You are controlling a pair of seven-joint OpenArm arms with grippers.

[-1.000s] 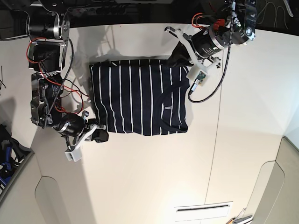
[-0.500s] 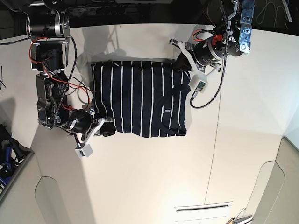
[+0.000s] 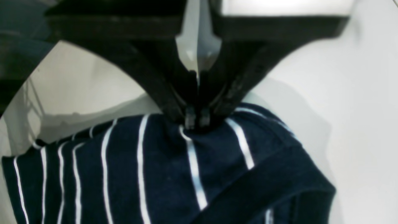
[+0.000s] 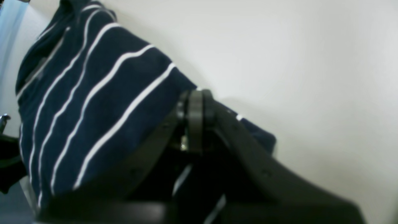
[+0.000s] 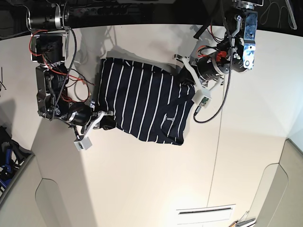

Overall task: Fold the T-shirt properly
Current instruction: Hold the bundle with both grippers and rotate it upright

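Observation:
The T-shirt (image 5: 142, 104), dark navy with thin white stripes, lies folded into a skewed rectangle on the white table (image 5: 142, 179). My left gripper (image 5: 183, 76) is shut on its far right corner; in the left wrist view the fingertips (image 3: 189, 119) pinch the striped fabric (image 3: 155, 174), which bunches up under them. My right gripper (image 5: 105, 122) is shut on the near left corner; in the right wrist view the closed gripper (image 4: 194, 124) holds the shirt's edge (image 4: 87, 93), lifted a little off the table.
A thin seam (image 5: 217, 151) runs down the table at the right, with a slot (image 5: 206, 211) near the front. Red and black cables (image 5: 71, 90) hang by the right arm. The table's left edge (image 5: 28, 156) drops to the floor.
Both grippers have pulled the shirt: the right one moved up and right, the left one down and slightly right. The shirt went from square to skewed and tilted.

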